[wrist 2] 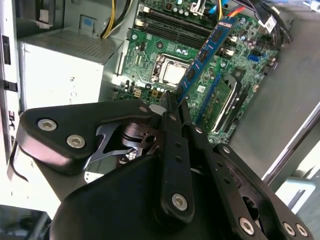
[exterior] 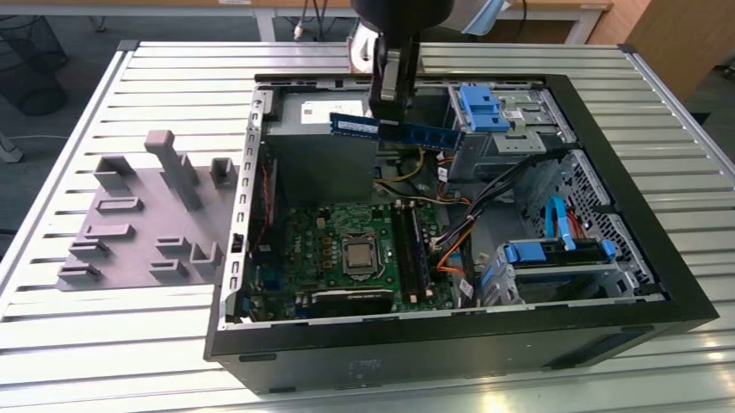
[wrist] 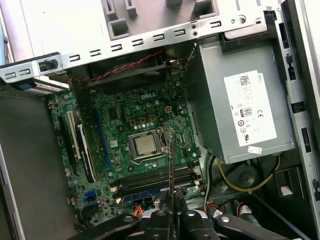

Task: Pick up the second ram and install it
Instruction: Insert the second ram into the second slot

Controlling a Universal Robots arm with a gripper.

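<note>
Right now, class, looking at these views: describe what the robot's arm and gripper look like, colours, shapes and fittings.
The gripper is matte black: flat, round-ended link bars pinned with silver screws, narrowing to two slim jaws. Bare grey metal shows between the links. In the exterior view the arm above it is a dark rounded cylinder with a pale part beside it.

Open room above motherboard [exterior: 333, 239]; cables [exterior: 455, 231], drive cage [exterior: 542, 280] crowd exterior view's right.
</note>
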